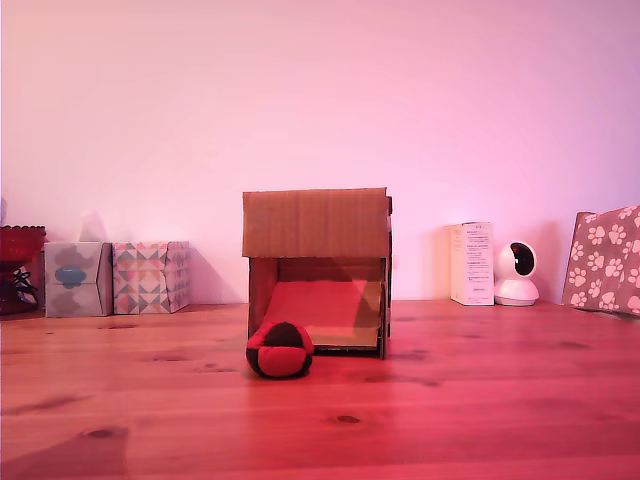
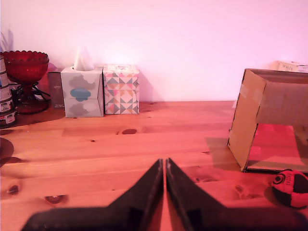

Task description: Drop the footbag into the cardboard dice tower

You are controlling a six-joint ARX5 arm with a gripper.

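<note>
**Ana:** Two views, one quiet scene. Where is the footbag (image 1: 280,350)?

**Ben:** Lower centre of the exterior view, resting on the wooden table (image 1: 480,400), touching or just in front of the lower left corner of the cardboard dice tower (image 1: 316,222). It sits outside the box, at the low front opening, with the sloped ramp (image 1: 325,303) behind it.

**Ana:** And in the wrist view?

**Ben:** The footbag shows in the lower right corner of that frame, red and black, just beside the tower's near bottom edge. The tower fills the right side of the frame, its open front turned toward the camera.

**Ana:** What about the claw?

**Ben:** The gripper (image 2: 165,162) appears at the bottom centre of the wrist view. Its two dark fingers (image 2: 144,192) meet at the tips with only a hairline seam between them, so it is clenched on nothing. It points over bare table, well apart from the footbag.

**Ana:** Anything else around?

**Ben:** Along the back wall, at the exterior view's left, a red glass bowl (image 1: 20,245), a grey tissue box (image 1: 76,278) and a patterned tissue box (image 1: 150,277) side by side. At that view's right, a white carton (image 1: 472,263), a small round white camera (image 1: 517,273), and a leaning paw-print box (image 1: 605,260).
</note>
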